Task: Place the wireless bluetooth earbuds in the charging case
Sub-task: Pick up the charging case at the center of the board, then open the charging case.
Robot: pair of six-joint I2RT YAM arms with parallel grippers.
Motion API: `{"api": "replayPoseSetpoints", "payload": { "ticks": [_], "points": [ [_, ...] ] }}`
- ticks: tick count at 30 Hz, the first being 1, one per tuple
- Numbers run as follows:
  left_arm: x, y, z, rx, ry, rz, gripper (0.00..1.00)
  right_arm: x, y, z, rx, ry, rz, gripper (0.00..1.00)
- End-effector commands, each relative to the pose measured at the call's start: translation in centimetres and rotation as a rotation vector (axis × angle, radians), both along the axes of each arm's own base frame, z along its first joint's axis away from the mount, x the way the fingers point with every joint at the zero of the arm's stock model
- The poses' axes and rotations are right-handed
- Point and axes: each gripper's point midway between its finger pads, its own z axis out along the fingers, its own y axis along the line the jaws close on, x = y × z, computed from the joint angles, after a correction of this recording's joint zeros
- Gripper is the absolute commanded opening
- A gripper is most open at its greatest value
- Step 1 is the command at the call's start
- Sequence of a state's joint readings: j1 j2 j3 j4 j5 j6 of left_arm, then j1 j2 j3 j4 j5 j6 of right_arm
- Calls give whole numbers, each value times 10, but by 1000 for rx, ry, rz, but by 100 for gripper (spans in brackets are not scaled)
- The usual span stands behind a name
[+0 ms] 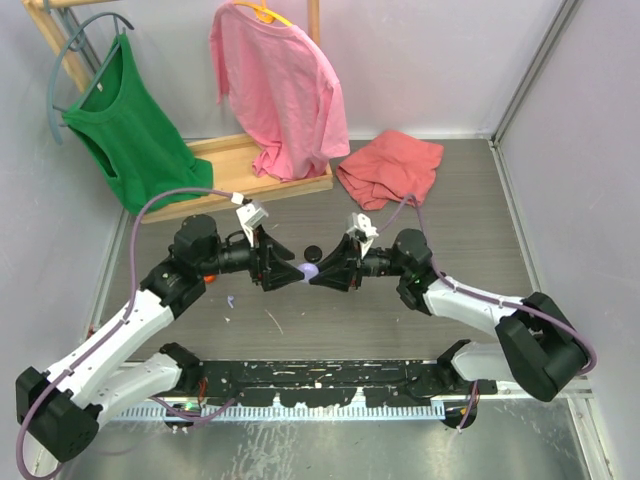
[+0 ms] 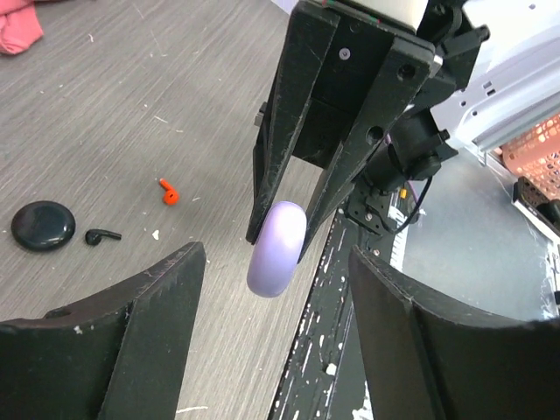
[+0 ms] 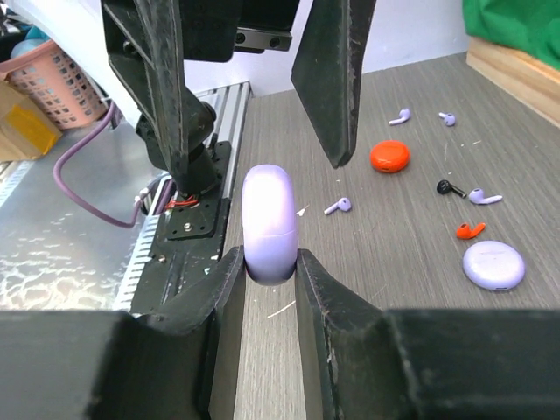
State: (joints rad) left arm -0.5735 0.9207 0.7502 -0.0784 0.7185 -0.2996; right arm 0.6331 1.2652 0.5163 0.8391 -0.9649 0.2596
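We see the right gripper [image 3: 269, 262] clamped on the held case [image 3: 269, 223], a lavender pill seen edge-on and lifted off the table [image 3: 394, 289], with one finger [image 3: 229, 280] pressed against each flat side. The held case looks shut. The left gripper [image 2: 278, 258] faces it with its jaws spread wide. Its fingers [image 2: 131, 324] stand either side of the held case without touching it and grasp nothing.

The buds lie loose on the table. In the right wrist view they are all to the right of the held case. Nearest is one lavender bud [image 3: 338, 206]. Beyond it is an orange disc [image 3: 389, 157], with two more lavender buds [image 3: 400, 115] past that. Farther right, a black bud [image 3: 449, 186] lies just beside a fourth lavender bud [image 3: 484, 197]. An orange bud [image 3: 470, 230] sits just beside a lavender disc [image 3: 493, 264].

In the left wrist view, a black disc [image 2: 43, 225] lies well to the left of the held case, with a black bud just beside it.
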Motion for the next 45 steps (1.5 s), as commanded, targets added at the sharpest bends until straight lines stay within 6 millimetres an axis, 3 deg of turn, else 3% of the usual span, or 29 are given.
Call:
{"api": "replayPoseSetpoints", "payload": {
  "ticks": [1,14,31,45],
  "points": [
    [6,2,16,-69,-58,59,70,-2,-5,29,148,-117,-54,1],
    [12,-10,5,-94,-4,23,71,-3,-9,41,264,-133,-109,1],
    [20,-15,24,-170,66,67,66,-4,-11,34,248,-195,-126,1],
    [40,-4,5,-88,140,217,66,-10,-13,39,259,-223,-108,1]
  ]
}}
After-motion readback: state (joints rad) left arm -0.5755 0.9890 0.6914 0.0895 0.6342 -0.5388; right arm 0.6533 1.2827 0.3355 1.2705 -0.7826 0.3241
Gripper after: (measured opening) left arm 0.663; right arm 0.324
